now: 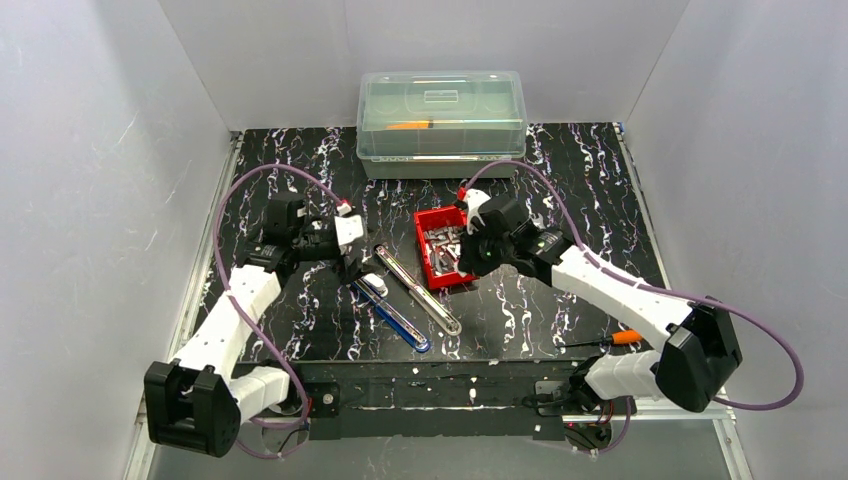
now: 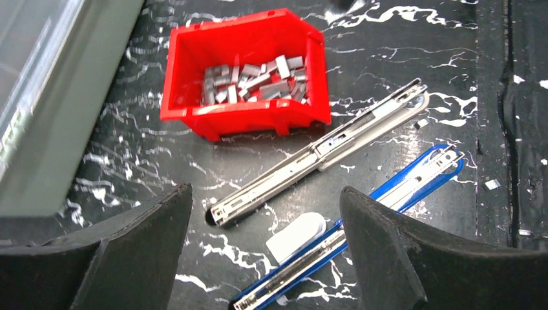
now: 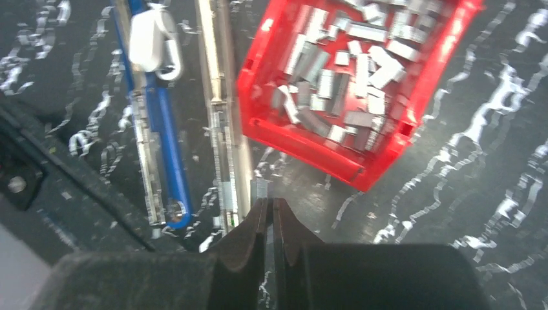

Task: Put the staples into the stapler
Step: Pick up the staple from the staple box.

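We see the stapler lying swung open flat on the black marbled bench, its silver magazine rail just beside its blue base, which carries a white pad. The staples lie heaped in a red bin that sits near the rail's far end, and a clear lidded box stands behind the bin. The left gripper hovers over the stapler's far end with its fingers spread wide, grasping nothing. The right gripper hangs just beside the bin's corner and close to the rail, its fingers clenched on a short staple strip that pokes out at their tips.
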Tool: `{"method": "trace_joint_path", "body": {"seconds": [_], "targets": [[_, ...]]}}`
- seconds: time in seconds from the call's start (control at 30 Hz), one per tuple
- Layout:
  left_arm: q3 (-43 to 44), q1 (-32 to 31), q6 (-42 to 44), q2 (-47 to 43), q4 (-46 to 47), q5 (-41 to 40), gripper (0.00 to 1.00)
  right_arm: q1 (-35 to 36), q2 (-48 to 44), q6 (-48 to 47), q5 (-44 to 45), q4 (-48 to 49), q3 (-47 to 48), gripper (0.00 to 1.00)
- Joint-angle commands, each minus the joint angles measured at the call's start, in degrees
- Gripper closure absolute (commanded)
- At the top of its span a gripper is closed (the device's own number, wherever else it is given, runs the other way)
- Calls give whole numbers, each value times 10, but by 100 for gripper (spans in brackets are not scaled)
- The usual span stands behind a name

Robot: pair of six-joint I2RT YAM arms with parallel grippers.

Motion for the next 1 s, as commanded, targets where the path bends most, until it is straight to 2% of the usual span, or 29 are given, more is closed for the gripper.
{"method": "trace_joint_path", "body": {"seconds": [0.0, 0.13, 0.27, 0.33, 0.43, 0.5, 0.57, 0.67, 0.83, 0.97], "targets": [[4, -15, 112, -29, -16, 80, 15, -11, 10, 9, -136, 27, 38, 87], [18, -32, 272, -41, -38, 104, 13, -21, 58, 12, -237, 17, 106, 89], [2, -36, 432, -63, -40, 102, 13, -39, 90, 30, -327, 25, 134, 89], [-7, -36, 488, -72, -40, 101, 13, -54, 93, 42, -365, 29, 134, 89], [-21, -41, 553, -86, -39, 110, 13, -69, 89, 92, -424, 107, 105, 88], [-33, -45, 580, -96, -38, 114, 13, -75, 94, 114, -443, 117, 102, 88], [-43, -47, 586, -106, -38, 108, 13, -81, 93, 84, -391, 51, 111, 89], [-53, -48, 546, -120, -39, 96, 13, -81, 72, 31, -278, -50, 93, 91], [-80, -49, 520, -146, -45, 91, 13, -81, 40, 49, -142, -120, 28, 92], [-86, -52, 502, -152, -56, 79, 13, -79, 16, 68, -27, -173, 23, 92]]}}
